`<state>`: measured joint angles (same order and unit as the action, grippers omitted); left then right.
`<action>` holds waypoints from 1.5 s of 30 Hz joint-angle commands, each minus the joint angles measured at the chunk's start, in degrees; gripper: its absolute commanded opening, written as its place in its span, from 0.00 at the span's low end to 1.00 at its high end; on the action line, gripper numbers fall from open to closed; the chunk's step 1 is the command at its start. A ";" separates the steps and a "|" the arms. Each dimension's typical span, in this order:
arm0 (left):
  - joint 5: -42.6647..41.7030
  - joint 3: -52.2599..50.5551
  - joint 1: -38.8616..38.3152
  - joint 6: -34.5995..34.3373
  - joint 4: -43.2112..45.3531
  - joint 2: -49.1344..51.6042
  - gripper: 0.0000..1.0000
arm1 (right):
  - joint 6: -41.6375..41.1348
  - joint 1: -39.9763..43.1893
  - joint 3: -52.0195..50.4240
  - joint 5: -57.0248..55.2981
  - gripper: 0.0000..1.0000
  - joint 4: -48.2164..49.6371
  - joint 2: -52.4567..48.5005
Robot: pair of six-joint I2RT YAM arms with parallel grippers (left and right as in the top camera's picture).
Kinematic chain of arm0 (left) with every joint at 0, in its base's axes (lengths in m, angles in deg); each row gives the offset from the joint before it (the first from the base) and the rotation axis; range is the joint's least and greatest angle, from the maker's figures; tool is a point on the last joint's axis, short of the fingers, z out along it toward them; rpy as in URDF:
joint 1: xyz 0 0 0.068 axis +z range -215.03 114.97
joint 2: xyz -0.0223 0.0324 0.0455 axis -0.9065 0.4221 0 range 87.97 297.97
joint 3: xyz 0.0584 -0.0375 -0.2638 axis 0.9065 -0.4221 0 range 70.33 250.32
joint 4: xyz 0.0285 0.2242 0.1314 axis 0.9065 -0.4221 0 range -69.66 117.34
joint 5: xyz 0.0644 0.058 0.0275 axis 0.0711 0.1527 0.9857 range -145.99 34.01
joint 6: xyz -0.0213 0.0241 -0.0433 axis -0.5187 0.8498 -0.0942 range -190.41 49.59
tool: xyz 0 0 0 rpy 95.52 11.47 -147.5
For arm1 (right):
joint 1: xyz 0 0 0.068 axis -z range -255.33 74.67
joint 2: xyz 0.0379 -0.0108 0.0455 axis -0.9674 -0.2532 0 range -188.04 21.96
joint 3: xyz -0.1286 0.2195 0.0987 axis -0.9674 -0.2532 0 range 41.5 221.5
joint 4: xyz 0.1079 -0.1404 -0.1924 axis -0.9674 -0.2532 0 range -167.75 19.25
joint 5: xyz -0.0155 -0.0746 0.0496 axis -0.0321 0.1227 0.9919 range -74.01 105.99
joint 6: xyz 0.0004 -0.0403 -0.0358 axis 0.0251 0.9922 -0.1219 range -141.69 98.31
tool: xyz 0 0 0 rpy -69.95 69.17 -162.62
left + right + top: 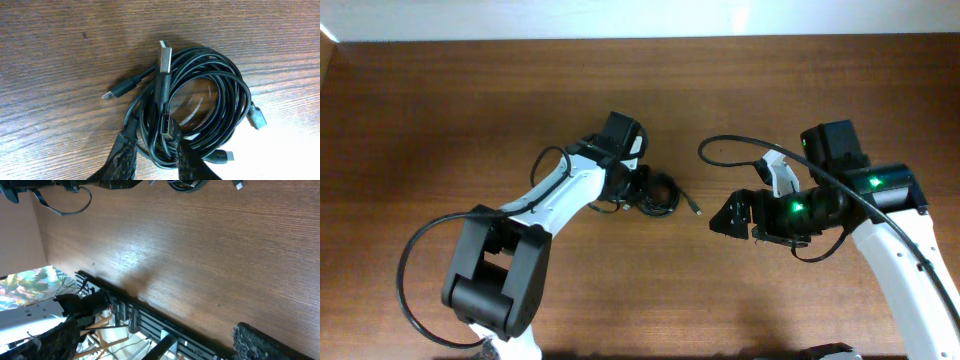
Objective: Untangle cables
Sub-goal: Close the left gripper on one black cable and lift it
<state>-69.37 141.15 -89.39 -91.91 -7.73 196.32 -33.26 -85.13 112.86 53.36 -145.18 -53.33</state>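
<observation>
The cables [661, 194] lie as one knotted black coil at the middle of the wooden table, with a small plug end [697, 209] sticking out to the right. In the left wrist view the coil [210, 95] shows several loops and USB plugs. My left gripper [155, 156] is closing, with its fingers down on the table either side of several strands at the coil's near edge; it also shows in the overhead view [640, 190]. My right gripper [727, 222] is open and empty, apart from the coil to its left. The coil shows at the top of the right wrist view [182, 184].
The brown wooden table [440, 120] fills the view. Its front edge, with a black rail and floor clutter below, shows in the right wrist view [150, 311]. Thick black arm cables [730, 142] loop at the lower left [415, 250] and above the right arm.
</observation>
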 commanded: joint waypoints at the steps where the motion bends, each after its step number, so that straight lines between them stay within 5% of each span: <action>1: 1.05 0.46 -1.18 0.09 0.52 1.42 0.30 | 0.35 -0.44 0.63 -0.50 0.98 0.28 -0.09; 13: 1.25 0.46 -1.27 0.09 0.63 2.67 0.18 | 0.37 -0.44 0.63 -0.52 0.98 0.17 -0.09; 20: 1.11 0.48 -1.27 0.09 0.70 2.97 0.00 | 0.37 -0.44 0.63 -0.55 0.98 0.28 -0.09; 45: -4.87 4.35 -1.27 0.13 -5.79 -16.96 0.00 | 0.37 -0.42 0.55 -4.20 0.98 2.89 -0.11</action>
<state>-73.11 144.17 -90.53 -91.91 -13.52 182.62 -33.28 -85.13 112.86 49.84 -142.64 -53.33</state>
